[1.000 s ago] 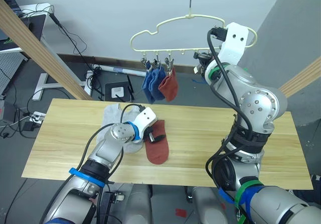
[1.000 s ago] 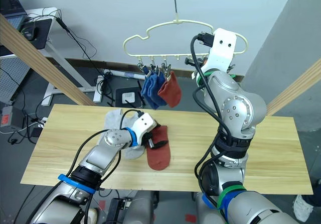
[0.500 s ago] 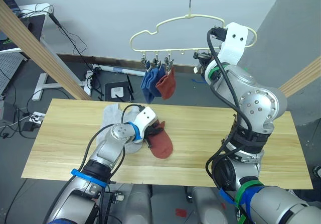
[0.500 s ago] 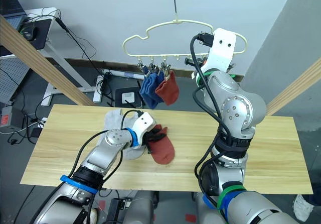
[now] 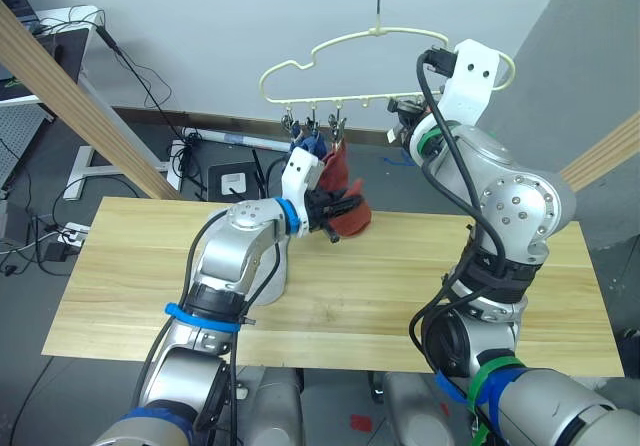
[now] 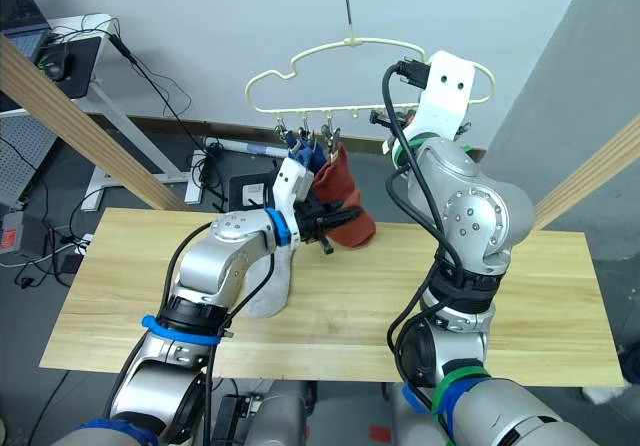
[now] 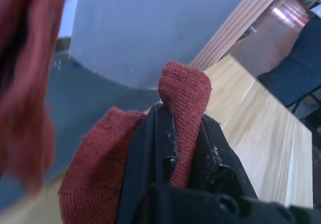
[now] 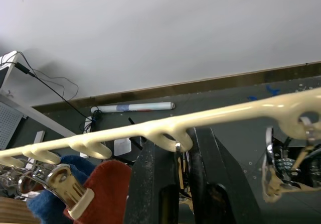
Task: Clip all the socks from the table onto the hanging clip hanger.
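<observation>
Left gripper (image 5: 338,209): you are pinching a rust red sock (image 5: 348,219) between nearly closed fingers, mid-air just above centre of the left eye frame; in the left wrist view only a narrow fold of knit is sitting between the fingers (image 7: 150,148).

Right gripper (image 8: 173,176): its fingers are closing around a metal clip (image 8: 177,156) under the clip hanger (image 5: 330,51), in the upper middle of the frame; whether they are pressing the clip open, you cannot tell.

Already hung: two blue socks (image 6: 303,152) and another red sock (image 6: 335,166) are dangling from the clips at the hanger's picture-left end.

Left on the table (image 5: 130,266): light grey socks (image 5: 268,278) are lying lower left of centre, partly behind your left forearm.

Risk, slip: with so little fabric held, the sock is likely to be pulling free as you lift it.

Risk, snag: the carried sock is sitting right beside the hung red one, so you could be dragging that off its clip.

Risk, swing: the hanger is hanging from one hook; pushing on it could be swinging the clip away from the cuff.

Risk, miss: the sock is bunching, so the clip may be biting only a loose edge.
</observation>
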`<action>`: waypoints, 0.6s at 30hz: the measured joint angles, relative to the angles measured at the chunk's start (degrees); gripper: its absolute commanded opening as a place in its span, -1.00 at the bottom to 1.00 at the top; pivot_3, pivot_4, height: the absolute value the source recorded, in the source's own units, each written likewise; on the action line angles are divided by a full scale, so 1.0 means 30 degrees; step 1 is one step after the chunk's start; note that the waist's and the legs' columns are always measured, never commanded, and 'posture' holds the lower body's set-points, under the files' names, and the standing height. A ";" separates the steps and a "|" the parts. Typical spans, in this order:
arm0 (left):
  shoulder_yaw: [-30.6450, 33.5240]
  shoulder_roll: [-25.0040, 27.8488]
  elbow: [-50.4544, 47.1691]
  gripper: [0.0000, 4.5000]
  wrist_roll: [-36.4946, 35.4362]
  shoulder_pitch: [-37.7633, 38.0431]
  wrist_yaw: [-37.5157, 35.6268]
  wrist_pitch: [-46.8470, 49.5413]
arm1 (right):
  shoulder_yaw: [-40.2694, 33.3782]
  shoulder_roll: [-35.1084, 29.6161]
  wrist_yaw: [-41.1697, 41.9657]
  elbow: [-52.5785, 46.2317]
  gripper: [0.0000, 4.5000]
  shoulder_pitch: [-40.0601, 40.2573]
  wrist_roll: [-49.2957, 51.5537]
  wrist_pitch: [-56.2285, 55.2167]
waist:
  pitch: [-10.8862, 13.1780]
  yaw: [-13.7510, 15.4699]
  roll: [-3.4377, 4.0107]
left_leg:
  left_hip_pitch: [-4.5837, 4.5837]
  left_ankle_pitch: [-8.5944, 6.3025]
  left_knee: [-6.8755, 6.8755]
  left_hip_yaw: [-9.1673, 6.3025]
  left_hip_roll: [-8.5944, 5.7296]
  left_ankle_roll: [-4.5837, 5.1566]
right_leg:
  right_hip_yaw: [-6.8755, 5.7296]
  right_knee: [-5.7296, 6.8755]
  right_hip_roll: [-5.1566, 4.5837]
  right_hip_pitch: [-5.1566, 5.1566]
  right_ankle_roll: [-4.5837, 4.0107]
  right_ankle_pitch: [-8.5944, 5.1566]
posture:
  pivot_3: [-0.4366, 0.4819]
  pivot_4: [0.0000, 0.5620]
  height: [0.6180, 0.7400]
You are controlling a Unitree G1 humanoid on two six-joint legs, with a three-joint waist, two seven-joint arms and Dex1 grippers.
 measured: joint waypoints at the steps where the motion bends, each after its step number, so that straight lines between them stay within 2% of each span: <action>1: -0.0005 -0.0174 0.0144 -0.71 0.0019 -0.0304 0.0164 -0.0076 | -0.0057 0.0006 -0.0038 0.0033 -1.00 -0.0051 0.0081 0.0013 | 0.0000 -0.0007 0.0000 | 0.0000 0.0000 0.0001 0.0001 0.0000 0.0000 | 0.0002 -0.0002 0.0000 0.0000 0.0000 0.0000 | -0.19 0.30 1.00; 18: 0.0031 -0.2251 0.4809 -0.71 0.0640 -0.3338 0.1520 -0.3031 | -0.0460 0.0072 -0.0651 0.0315 -1.00 -0.0477 0.0555 0.0311 | 0.0004 -0.0003 0.0000 | -0.0009 0.0000 0.0003 0.0004 -0.0007 0.0001 | 0.0004 -0.0007 -0.0001 -0.0002 0.0000 0.0000 | -0.20 0.31 1.00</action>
